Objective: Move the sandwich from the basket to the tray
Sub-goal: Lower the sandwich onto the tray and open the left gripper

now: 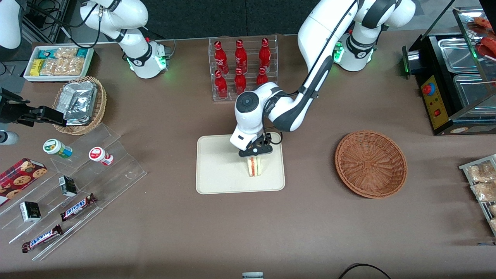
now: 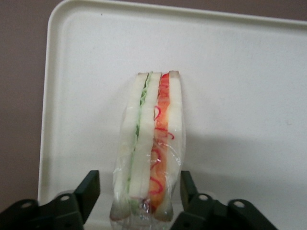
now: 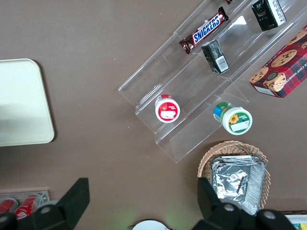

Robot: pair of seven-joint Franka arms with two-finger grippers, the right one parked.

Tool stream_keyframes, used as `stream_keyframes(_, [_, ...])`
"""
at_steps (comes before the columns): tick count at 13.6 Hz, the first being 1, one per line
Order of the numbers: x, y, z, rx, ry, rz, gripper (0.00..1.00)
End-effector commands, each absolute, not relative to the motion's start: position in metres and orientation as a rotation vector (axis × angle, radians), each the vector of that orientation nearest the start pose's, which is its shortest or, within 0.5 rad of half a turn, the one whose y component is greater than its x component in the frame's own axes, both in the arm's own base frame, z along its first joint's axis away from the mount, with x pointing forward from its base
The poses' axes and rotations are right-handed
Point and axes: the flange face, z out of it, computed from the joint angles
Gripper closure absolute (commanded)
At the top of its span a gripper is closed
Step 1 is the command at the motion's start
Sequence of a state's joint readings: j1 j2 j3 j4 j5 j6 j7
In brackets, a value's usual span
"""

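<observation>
Wrist view shows the gripper [image 2: 133,191] spread wide, fingers [image 2: 88,189] clear of the sandwich [image 2: 151,143], which stands on edge on the tray [image 2: 240,96]. Balanced like that, it could topple if a finger clips the wrapper while lifting away.

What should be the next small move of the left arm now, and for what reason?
Probably lift the gripper straight up. The sandwich already stands on its edge on the tray, and the basket has nothing in it. The fingers look open, with a gap on each side of the wrapped sandwich, so rising without sideways motion should leave it standing.
</observation>
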State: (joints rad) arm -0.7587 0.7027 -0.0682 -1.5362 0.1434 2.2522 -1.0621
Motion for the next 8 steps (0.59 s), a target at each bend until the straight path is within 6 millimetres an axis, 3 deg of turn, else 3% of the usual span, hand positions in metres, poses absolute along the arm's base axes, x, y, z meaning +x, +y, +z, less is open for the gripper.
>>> stream_keyframes(1, [0.503,-0.502,0.302,-3.085,-0.318,-0.121,0.01])
stream_keyframes(3, [0.523,-0.477,0.351,-3.080,-0.431,-0.078,0.01])
stream_keyframes(6, [0.531,-0.448,0.422,-3.034,-0.498,-0.047,0.01])
stream_keyframes(8, [0.553,-0.401,0.464,-3.006,-0.588,-0.033,0.01])
